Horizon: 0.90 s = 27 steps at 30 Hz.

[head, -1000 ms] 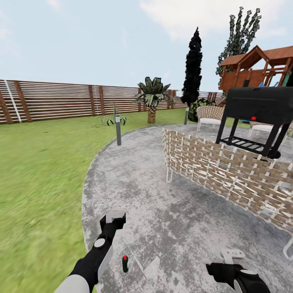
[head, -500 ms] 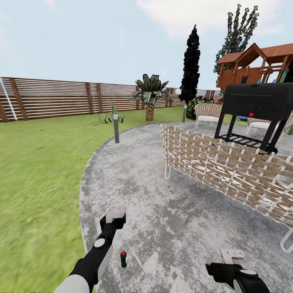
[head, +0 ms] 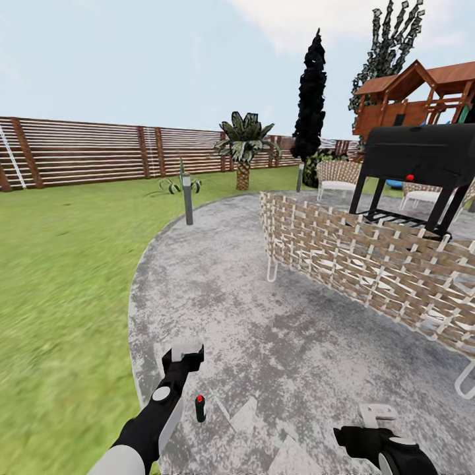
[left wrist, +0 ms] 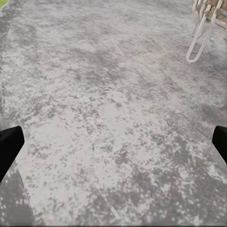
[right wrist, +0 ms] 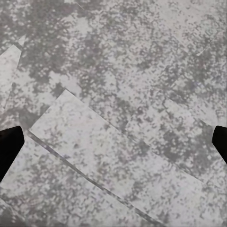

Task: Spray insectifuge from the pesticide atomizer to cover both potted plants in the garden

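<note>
- Head view: left gripper [head: 183,351] held low over the paved patio [head: 264,343], fingers apart, nothing gripped; right gripper [head: 376,417] likewise low near the frame's bottom, empty, fingertips wide apart in its wrist view.
- Just beside the left forearm, standing upright on the patio: one pesticide atomizer [head: 199,408], dark body, red dot on top, untouched.
- Farther out: one woven bench [head: 369,267] and one black grill [head: 419,175] on the patio; one grey lamp post [head: 187,198] at the patio's edge.
- On the lawn behind the post, near the fence [head: 86,152]: one small leafy plant [head: 173,186], possibly a potted plant; pot too small to tell, second one not made out.
- One palm tree [head: 244,148] beyond, one wooden playhouse [head: 422,99] far right.
- Risk, as a judgement: bottle small and upright, so a sideways brush from the forearm or a finger could tip or roll it; reaching from above so close to the body might also clip the trigger head.
</note>
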Available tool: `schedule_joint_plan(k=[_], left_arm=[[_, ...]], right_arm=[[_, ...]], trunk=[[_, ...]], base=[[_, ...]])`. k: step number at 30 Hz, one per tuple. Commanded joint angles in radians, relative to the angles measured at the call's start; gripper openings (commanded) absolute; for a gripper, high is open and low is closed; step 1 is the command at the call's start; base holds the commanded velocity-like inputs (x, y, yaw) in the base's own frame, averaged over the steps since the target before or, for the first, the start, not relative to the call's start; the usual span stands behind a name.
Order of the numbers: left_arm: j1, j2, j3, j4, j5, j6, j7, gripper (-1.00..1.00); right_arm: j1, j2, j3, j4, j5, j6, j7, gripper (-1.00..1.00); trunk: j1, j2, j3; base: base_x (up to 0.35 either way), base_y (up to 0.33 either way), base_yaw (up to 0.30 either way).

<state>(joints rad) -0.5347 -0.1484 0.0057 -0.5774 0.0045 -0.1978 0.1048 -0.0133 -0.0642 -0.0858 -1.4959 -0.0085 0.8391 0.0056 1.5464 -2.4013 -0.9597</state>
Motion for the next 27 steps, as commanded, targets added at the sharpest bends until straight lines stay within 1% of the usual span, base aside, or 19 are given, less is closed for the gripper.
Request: schedule_joint_plan(k=[1,14,17,20,21,22,27], left_arm=[[-0.001,0.000,0.000,0.001,0.000,-0.003,0.003,1.00],[-0.001,0.000,0.000,0.001,0.000,-0.003,0.003,1.00],[-0.001,0.000,0.000,0.001,0.000,-0.003,0.003,1.00],[-0.001,0.000,0.000,0.001,0.000,-0.003,0.003,1.00],[-0.001,0.000,0.000,0.001,0.000,-0.003,0.003,1.00],[-0.001,0.000,0.000,0.001,0.000,-0.003,0.003,1.00],[-0.001,0.000,0.000,0.001,0.000,-0.003,0.003,1.00]], right_arm=[[-0.001,0.000,0.000,-0.001,-0.001,0.005,0.001,1.00],[-0.001,-0.001,0.000,-0.003,-0.001,0.005,0.001,1.00],[-0.001,-0.002,-0.001,-0.003,-0.001,0.005,0.001,1.00],[-0.001,-0.002,-0.024,-0.003,0.000,0.005,0.001,1.00],[-0.001,-0.002,-0.050,-0.003,-0.001,0.005,0.001,1.00],[-0.001,-0.002,-0.058,-0.003,0.000,0.005,0.001,1.00],[-0.001,-0.002,-0.071,-0.003,0.000,0.005,0.001,1.00]], trunk=[[0.004,-0.008,-0.006],[0.054,-0.099,-0.050],[0.055,-0.099,-0.061],[0.056,-0.100,-0.073],[0.057,-0.100,-0.077],[0.057,-0.101,-0.081],[0.059,-0.102,-0.100]], base=[[0.000,0.000,0.000],[0.000,0.000,0.000],[0.000,0.000,0.000],[0.000,0.000,0.000],[0.000,0.000,0.000],[0.000,0.000,0.000],[0.000,0.000,0.000]])
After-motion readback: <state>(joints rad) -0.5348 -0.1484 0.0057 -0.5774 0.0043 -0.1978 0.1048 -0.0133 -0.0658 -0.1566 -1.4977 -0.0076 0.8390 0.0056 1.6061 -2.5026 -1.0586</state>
